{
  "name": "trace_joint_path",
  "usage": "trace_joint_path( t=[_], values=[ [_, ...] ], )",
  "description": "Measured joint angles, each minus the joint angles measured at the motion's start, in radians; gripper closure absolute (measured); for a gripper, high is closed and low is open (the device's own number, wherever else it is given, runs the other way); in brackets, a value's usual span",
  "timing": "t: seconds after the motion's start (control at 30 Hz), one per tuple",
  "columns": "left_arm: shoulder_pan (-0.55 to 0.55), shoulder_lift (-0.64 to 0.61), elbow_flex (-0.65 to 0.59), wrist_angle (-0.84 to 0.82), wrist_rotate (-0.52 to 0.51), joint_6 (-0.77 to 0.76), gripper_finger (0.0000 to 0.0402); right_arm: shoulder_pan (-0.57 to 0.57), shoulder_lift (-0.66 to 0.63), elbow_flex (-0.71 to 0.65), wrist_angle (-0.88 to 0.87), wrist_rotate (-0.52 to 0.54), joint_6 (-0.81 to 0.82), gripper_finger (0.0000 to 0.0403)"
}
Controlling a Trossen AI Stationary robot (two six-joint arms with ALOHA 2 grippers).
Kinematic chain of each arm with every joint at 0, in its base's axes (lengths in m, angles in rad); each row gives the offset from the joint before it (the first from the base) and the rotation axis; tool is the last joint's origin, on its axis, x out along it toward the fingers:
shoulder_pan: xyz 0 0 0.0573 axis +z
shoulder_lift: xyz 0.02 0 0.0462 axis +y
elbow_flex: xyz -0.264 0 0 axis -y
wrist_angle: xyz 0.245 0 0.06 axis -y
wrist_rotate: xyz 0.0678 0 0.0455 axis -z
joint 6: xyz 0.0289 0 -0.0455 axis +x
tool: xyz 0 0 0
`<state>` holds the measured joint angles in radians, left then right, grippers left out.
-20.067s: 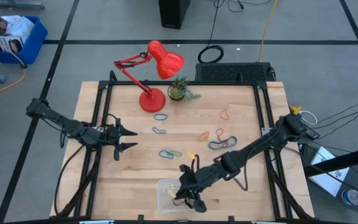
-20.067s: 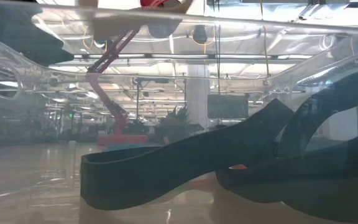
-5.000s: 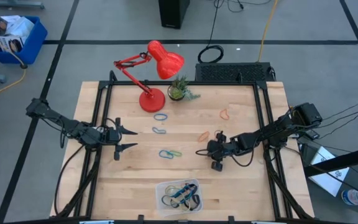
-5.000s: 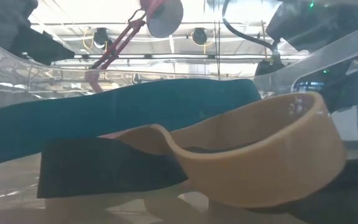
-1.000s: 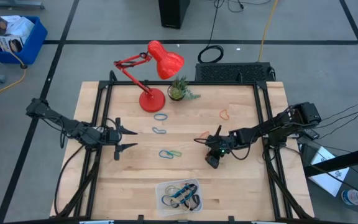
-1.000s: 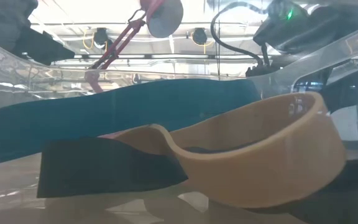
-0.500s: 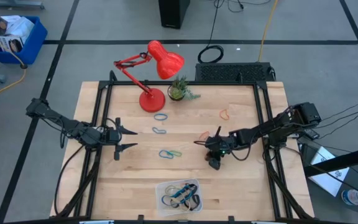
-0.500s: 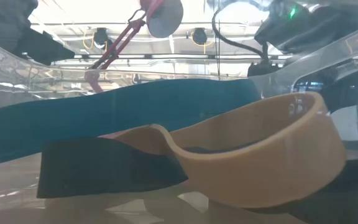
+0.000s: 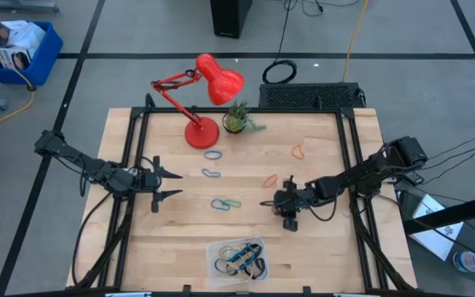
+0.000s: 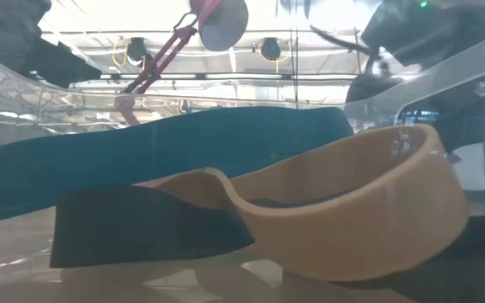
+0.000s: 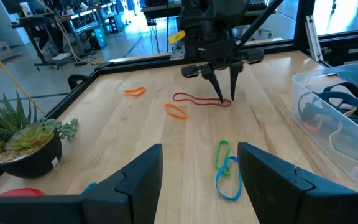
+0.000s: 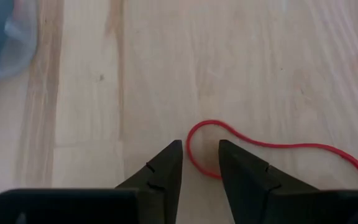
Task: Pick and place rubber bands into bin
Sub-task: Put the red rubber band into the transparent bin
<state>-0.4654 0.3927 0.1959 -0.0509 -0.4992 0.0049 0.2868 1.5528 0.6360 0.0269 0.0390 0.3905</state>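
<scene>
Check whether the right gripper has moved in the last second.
Yes. In the high view the right gripper has shifted slightly toward the table's right side, away from the bin; it straddles the red rubber band.

pale matt wood table (image 9: pixel 320 247); clear glossy plastic bin (image 9: pixel 214 248); thin rubbery red band (image 12: pixel 278 147); glossy red lamp (image 9: pixel 209 82).

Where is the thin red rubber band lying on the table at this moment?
In the left wrist view, the red rubber band lies flat on the wooden table, right at the right gripper tips, beside an orange band.
</scene>
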Motion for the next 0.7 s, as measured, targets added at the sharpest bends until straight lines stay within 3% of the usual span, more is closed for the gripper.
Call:
trace_joint_path(
  t=[0.27, 0.53, 0.7],
  values=[
    [0.0, 0.0, 0.0, 0.0, 0.0, 0.001, 0.0188, 0.05, -0.003, -0.05, 0.017, 0.102, -0.033, 0.0329],
    [0.0, 0.0, 0.0, 0.0, 0.0, 0.0, 0.0188, 0.049, -0.003, -0.102, 0.016, 0.099, -0.037, 0.0395],
    [0.0, 0.0, 0.0, 0.0, 0.0, 0.0, 0.0188, 0.049, -0.002, -0.119, 0.024, 0.1, -0.006, 0.04]
  ],
)
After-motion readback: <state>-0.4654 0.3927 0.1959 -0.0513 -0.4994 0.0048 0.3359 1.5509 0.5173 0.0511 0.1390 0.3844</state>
